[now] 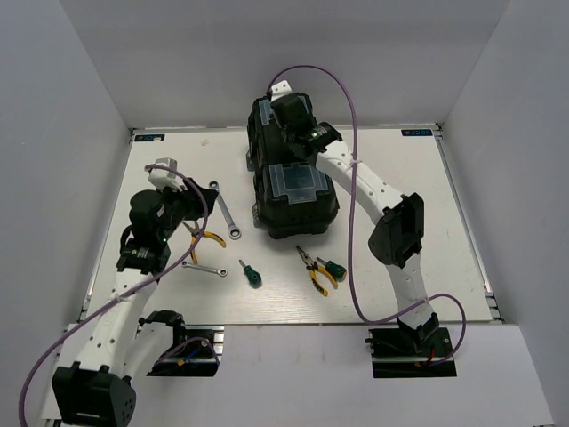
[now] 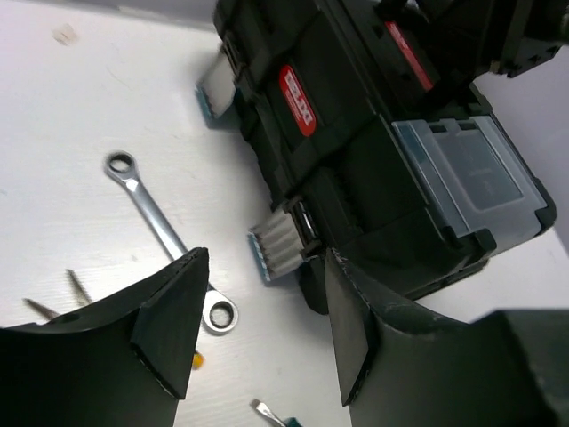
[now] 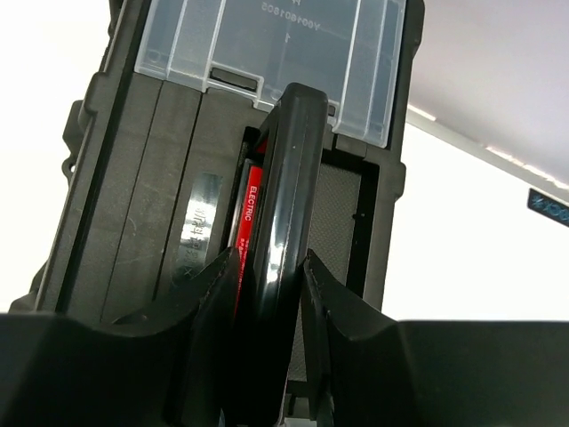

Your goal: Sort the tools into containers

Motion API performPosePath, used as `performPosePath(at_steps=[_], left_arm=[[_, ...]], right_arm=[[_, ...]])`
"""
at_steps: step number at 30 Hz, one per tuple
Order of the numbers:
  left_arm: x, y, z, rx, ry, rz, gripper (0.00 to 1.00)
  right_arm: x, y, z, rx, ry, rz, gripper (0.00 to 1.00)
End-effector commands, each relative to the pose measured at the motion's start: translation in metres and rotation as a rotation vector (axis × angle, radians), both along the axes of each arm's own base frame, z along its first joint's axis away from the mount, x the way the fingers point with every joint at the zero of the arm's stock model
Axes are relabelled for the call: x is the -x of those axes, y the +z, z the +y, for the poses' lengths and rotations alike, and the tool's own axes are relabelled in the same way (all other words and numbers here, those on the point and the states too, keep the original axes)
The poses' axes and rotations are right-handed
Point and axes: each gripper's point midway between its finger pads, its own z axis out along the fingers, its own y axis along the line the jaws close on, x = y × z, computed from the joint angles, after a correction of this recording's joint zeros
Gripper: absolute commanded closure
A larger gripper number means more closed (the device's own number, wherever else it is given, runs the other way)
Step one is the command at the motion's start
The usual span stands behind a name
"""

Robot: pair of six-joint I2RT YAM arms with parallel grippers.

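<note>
The white worktop point(image 1: 427, 222) is walled on the left, right and far sides. The strip along its right edge is clear, giving the widest free room; the left part is more crowded, holding most of the tools and the left arm.

The black toolbox point(image 1: 289, 182) stands at centre-far, its long axis running far to near. Its clear lids point(image 1: 298, 181) are closed, and I cannot tell what lies under them. No tool shows in any compartment.

The right hand point(image 3: 269, 262) is clamped on the handle point(image 3: 289, 160) on top of the box, one finger on each side, with the red label point(image 3: 252, 227) just beside it.

The left hand point(image 2: 262, 329) hangs above the worktop with its fingers apart and nothing between them.

The longer wrench point(image 1: 224, 209) lies left of the box, slanting from far-left to near-right. The shorter wrench point(image 1: 204, 268) lies nearly crosswise near the front edge. One pair of yellow pliers point(image 1: 210, 238) is partly hidden by the left arm. The other pliers point(image 1: 313, 265) point their nose far-left, with a green screwdriver point(image 1: 332, 267) just beside them. A second screwdriver point(image 1: 250, 274) lies apart, its handle nearer.
</note>
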Motion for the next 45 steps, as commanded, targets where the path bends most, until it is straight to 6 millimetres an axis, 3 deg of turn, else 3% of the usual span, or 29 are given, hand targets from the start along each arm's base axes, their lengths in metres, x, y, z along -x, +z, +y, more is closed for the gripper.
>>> performPosePath(at_steps=[1, 9, 14, 21, 24, 31, 36, 39, 41, 43, 44, 45], left_arm=[[-0.008, -0.011, -0.017, 0.092, -0.065, 0.051, 0.35], [-0.034, -0.062, -0.045, 0.185, -0.155, 0.219, 0.30], [-0.055, -0.065, -0.060, 0.238, -0.214, 0.246, 0.29], [-0.075, -0.077, -0.081, 0.330, -0.288, 0.307, 0.29], [-0.083, -0.075, -0.097, 0.342, -0.342, 0.315, 0.29], [-0.101, -0.091, -0.143, 0.314, -0.446, 0.396, 0.28], [-0.111, -0.111, -0.169, 0.258, -0.471, 0.441, 0.28], [-0.117, -0.128, -0.171, 0.184, -0.425, 0.485, 0.28], [-0.111, -0.148, -0.175, 0.136, -0.403, 0.559, 0.31], [-0.115, -0.153, -0.173, 0.103, -0.365, 0.567, 0.39], [-0.116, -0.158, -0.170, 0.083, -0.349, 0.587, 0.45], [-0.117, -0.165, -0.170, 0.054, -0.331, 0.598, 0.56]], right_arm=[[0.014, 0.078, -0.002, -0.158, 0.079, -0.073, 1.00], [0.015, 0.142, -0.041, -0.263, 0.049, -0.170, 1.00], [0.022, 0.170, -0.060, -0.348, 0.052, -0.179, 1.00], [0.026, 0.192, -0.081, -0.414, 0.043, -0.193, 1.00], [0.024, 0.195, -0.090, -0.429, 0.035, -0.190, 1.00], [0.015, 0.187, -0.107, -0.454, 0.010, -0.158, 1.00], [0.009, 0.177, -0.112, -0.475, 0.004, -0.122, 1.00], [0.008, 0.175, -0.114, -0.480, 0.000, -0.112, 1.00], [0.005, 0.174, -0.119, -0.481, -0.013, -0.113, 1.00], [0.003, 0.176, -0.129, -0.480, -0.031, -0.122, 1.00], [0.005, 0.178, -0.133, -0.481, -0.035, -0.126, 1.00], [0.004, 0.173, -0.136, -0.470, -0.042, -0.120, 1.00]])
